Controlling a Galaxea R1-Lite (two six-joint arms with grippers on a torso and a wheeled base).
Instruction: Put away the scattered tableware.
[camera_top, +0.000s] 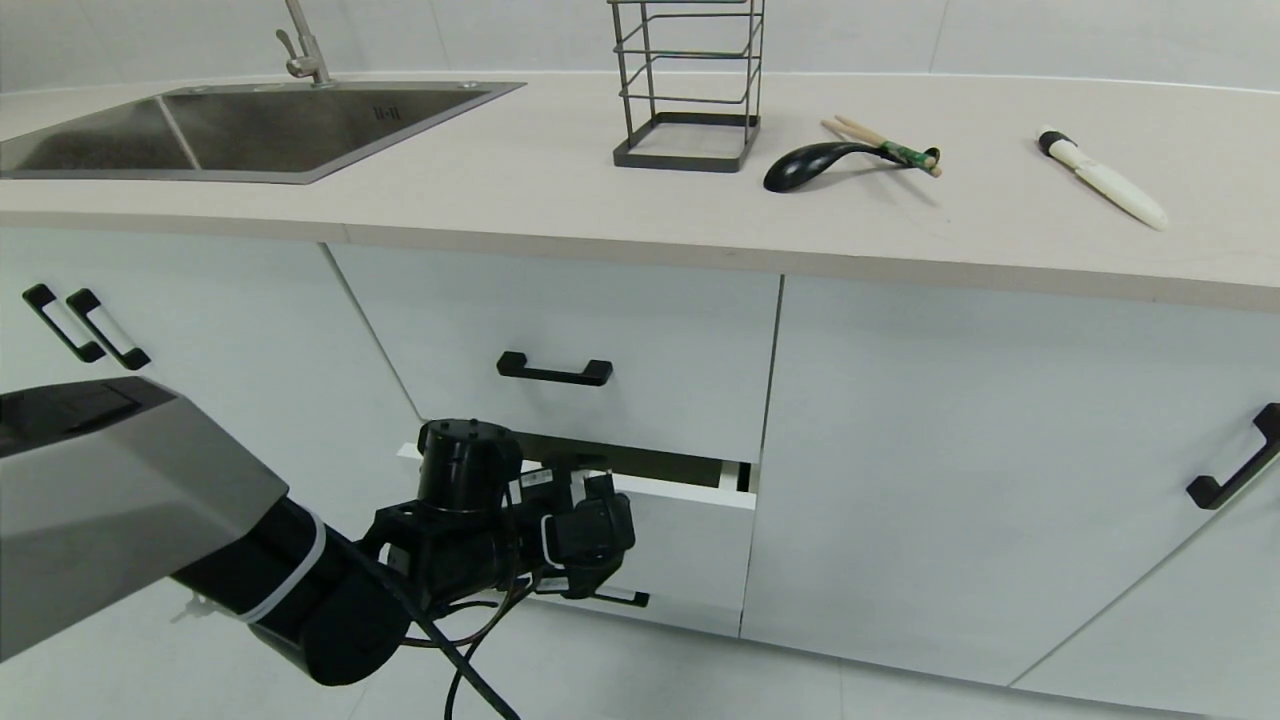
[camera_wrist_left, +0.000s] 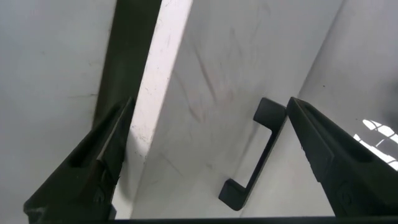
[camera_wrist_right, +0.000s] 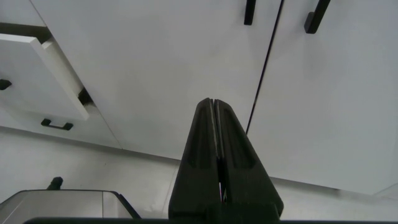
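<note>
- The black spoon (camera_top: 808, 166), the chopsticks (camera_top: 872, 137) and a white utensil (camera_top: 1108, 184) lie on the worktop (camera_top: 520, 190), well apart from both grippers.
- The left gripper (camera_wrist_left: 205, 115), jaws open, is at the slightly open lower drawer (camera_top: 690, 545); the drawer handle (camera_wrist_left: 252, 158) is seen between the jaws.
- The right gripper (camera_wrist_right: 214, 106) has closed, empty jaws.
- A wire rack (camera_top: 688, 95) stands beside the spoon.

the rack (camera_top: 688, 90) is cut off at its top by the head view's edge. right of the rack, the spoon (camera_top: 808, 166) hides part of the chopsticks (camera_top: 856, 128) with its handle.
</note>
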